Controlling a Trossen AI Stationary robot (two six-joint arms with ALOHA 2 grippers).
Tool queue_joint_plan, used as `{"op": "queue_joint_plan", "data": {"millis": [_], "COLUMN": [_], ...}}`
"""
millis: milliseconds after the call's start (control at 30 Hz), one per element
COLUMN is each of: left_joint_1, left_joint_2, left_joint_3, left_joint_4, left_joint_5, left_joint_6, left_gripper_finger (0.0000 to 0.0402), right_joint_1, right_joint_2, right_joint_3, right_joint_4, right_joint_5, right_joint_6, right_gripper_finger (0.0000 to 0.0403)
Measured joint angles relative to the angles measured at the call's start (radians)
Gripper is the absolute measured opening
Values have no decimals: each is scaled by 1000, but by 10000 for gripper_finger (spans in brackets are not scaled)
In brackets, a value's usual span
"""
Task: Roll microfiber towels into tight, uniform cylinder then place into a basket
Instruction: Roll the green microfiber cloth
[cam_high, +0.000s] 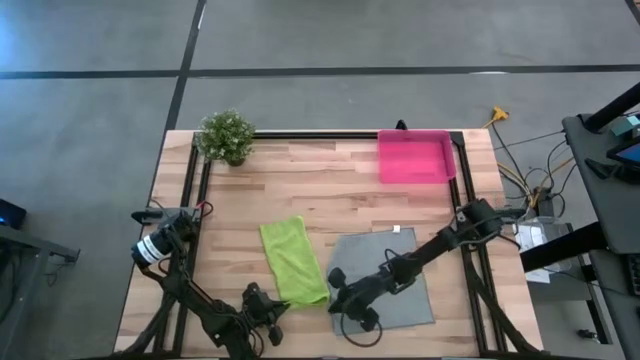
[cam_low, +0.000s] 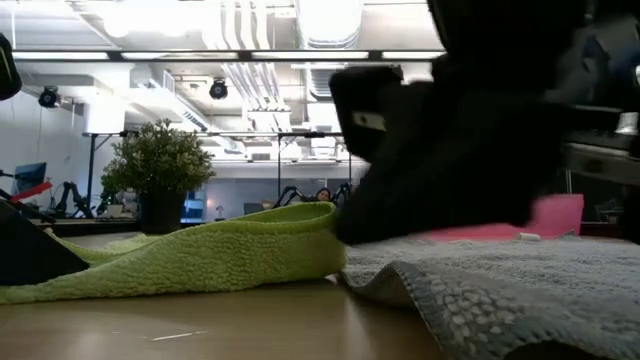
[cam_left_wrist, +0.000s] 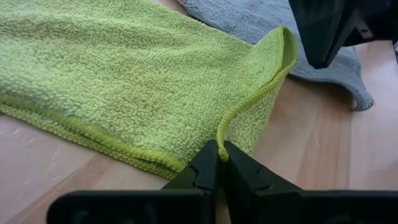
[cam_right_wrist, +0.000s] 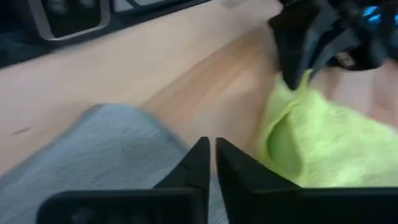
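The lime green towel (cam_high: 293, 260) lies folded into a long strip on the wooden table, and one end of it is raised at the near side (cam_left_wrist: 273, 68). The grey towel (cam_high: 385, 278) lies flat to its right, with its white tag (cam_high: 396, 230) at the far edge. My left gripper (cam_left_wrist: 221, 155) is at the green strip's near end and is shut on its hem. My right gripper (cam_right_wrist: 211, 146) is shut and hovers low over the grey towel's left edge, right beside the raised green end. The pink basket (cam_high: 415, 157) stands at the far right. My left gripper pinches the green towel's stitched hem (cam_left_wrist: 221, 138) between its two fingertips, at the strip's near end. The fingers slant down from the table's near left side. The hem rises from the table into the fingers, and the rest of the strip lies flat. I cannot tell whether my right gripper touches the green or the grey towel.
A small potted plant (cam_high: 226, 136) stands at the far left corner. Black rails (cam_high: 196, 190) run along the table's left and right sides. Bare wood lies between the towels and the basket.
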Motion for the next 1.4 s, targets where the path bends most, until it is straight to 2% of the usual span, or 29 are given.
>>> {"op": "queue_joint_plan", "data": {"millis": [67,333,833,1200,1400], "left_joint_1": [0,0,-1,-30,-40], "left_joint_2": [0,1,1,-7,-38], "left_joint_3": [0,0,0,1,1], "left_joint_4": [1,3,3,10,-5], "left_joint_5": [0,1,6,76,117], "left_joint_6": [0,0,0,15,49], "left_gripper_finger": [1,1,1,1,1], "right_joint_1": [0,-20,-103,-151,-163], "right_joint_2": [2,2,60,72,72], "right_joint_3": [13,24,22,23,22], "right_joint_4": [3,-11,3,-50,-76], "right_joint_5": [36,28,19,19,-66], "right_joint_6": [-41,-72,-35,16,52], "right_gripper_finger": [12,9,9,8,8]}}
